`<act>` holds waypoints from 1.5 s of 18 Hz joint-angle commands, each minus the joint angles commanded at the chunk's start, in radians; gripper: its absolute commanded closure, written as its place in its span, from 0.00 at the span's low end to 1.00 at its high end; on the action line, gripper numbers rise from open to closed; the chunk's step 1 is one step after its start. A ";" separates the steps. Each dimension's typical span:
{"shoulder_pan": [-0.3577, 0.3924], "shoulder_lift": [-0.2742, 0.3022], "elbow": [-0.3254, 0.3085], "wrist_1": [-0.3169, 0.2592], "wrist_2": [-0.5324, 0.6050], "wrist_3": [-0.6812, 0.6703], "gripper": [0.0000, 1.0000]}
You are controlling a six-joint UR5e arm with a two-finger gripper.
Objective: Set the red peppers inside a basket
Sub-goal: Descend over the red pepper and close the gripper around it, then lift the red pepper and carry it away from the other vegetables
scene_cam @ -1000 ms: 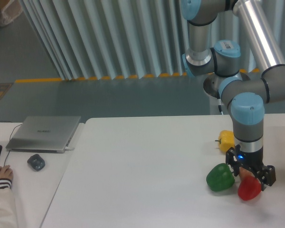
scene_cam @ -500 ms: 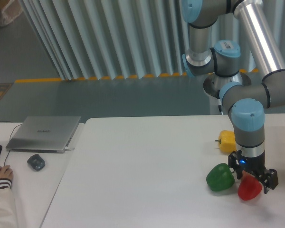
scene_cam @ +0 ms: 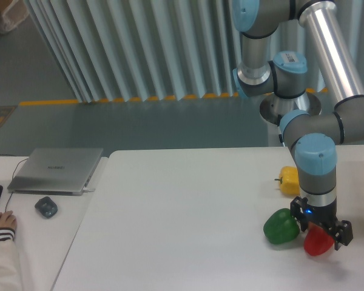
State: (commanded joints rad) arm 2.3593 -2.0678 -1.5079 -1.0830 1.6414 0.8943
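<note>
The red pepper (scene_cam: 317, 243) rests on the white table (scene_cam: 188, 218) near the front right, touching or almost touching the green pepper (scene_cam: 281, 227) on its left. My gripper (scene_cam: 321, 235) points straight down over the red pepper, its dark fingers straddling the top of it. The fingers look spread around the pepper, but I cannot tell whether they press on it. The pepper's stem is hidden by the gripper. No basket is in view.
A yellow pepper (scene_cam: 289, 179) lies behind the arm. On a lower desk at left sit a closed grey laptop (scene_cam: 57, 170), a dark mouse (scene_cam: 46, 207) and a person's hand (scene_cam: 1, 223). The table's right edge is out of view.
The gripper has sunk lower onto the red pepper. The peppers have not moved.
</note>
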 joint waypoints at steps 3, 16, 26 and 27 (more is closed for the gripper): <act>0.000 0.000 0.002 0.000 0.000 0.003 0.00; -0.003 0.000 0.002 -0.005 0.003 0.000 0.53; -0.002 0.038 0.044 -0.037 -0.006 0.017 0.56; -0.002 0.046 0.044 -0.038 -0.014 0.035 0.56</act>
State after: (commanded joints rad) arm 2.3577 -2.0219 -1.4634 -1.1213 1.6276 0.9294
